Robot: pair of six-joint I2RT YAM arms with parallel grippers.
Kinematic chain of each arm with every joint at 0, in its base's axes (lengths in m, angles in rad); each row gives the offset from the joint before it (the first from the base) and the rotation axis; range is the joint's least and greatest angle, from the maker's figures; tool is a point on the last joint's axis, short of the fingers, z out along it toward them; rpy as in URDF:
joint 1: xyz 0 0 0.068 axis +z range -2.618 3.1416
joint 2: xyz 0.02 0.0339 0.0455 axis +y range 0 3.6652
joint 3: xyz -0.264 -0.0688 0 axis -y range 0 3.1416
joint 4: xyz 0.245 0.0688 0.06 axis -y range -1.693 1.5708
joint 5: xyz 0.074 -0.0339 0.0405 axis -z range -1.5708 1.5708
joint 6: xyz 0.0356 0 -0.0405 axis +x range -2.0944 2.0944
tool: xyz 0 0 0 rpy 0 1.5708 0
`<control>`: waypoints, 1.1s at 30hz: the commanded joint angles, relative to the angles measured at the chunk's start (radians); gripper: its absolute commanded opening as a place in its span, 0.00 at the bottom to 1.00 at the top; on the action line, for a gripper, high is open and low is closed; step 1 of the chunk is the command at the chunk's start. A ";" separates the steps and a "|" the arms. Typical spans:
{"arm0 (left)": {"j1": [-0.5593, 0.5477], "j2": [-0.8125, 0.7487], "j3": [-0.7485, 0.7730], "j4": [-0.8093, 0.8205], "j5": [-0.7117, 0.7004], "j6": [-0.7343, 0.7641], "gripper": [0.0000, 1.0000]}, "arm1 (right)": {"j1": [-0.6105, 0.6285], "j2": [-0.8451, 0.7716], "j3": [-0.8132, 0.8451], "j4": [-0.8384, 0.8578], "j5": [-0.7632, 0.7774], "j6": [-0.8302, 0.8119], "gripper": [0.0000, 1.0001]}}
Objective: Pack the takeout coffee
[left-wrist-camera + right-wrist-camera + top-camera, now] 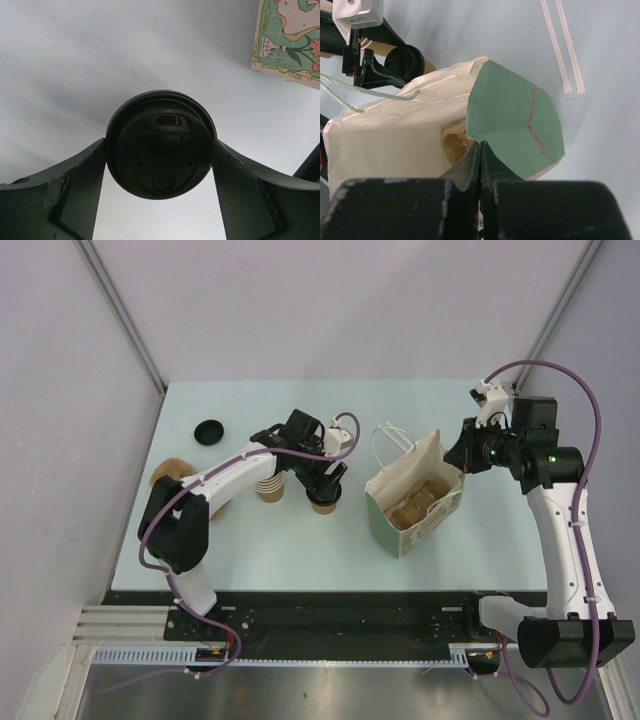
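Observation:
The takeout coffee (pixel 322 504), a brown paper cup with a black lid (pixel 160 145), stands on the table left of the bag. My left gripper (pixel 322 488) is above it, with its fingers (pixel 85 175) pressed against both sides of the lid. The cream paper bag (pixel 388 525) with green sides stands open at centre right, and its printed corner (pixel 290 40) shows in the left wrist view. My right gripper (pixel 480 145) is shut on the bag's upper rim (pixel 510 115) at its far right corner (pixel 458 455).
A brown pulp carrier (pixel 415 502) sits inside the bag. A stack of lidless brown cups (pixel 270 490) stands just left of the coffee. A loose black lid (pixel 209 430) lies at the back left. Another brown pulp piece (pixel 172 472) lies by the left edge.

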 commanded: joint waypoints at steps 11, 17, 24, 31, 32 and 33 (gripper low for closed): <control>0.004 0.011 -0.061 0.013 -0.070 0.040 0.78 | -0.029 -0.009 -0.001 0.000 -0.022 -0.015 0.00; 0.002 0.008 -0.067 0.011 -0.075 0.051 0.79 | -0.030 -0.008 -0.003 0.002 -0.027 -0.017 0.00; 0.004 0.010 -0.060 -0.001 -0.061 0.057 0.62 | -0.030 -0.003 -0.001 0.006 -0.032 -0.013 0.00; 0.004 -0.077 0.008 -0.062 -0.027 0.046 0.26 | -0.032 -0.005 -0.003 0.009 -0.039 -0.007 0.00; 0.007 -0.090 0.024 -0.096 -0.023 0.041 0.24 | -0.030 -0.006 -0.001 0.009 -0.038 -0.007 0.00; 0.011 -0.103 0.066 -0.114 -0.009 0.037 0.20 | -0.032 -0.008 -0.001 0.008 -0.038 -0.004 0.00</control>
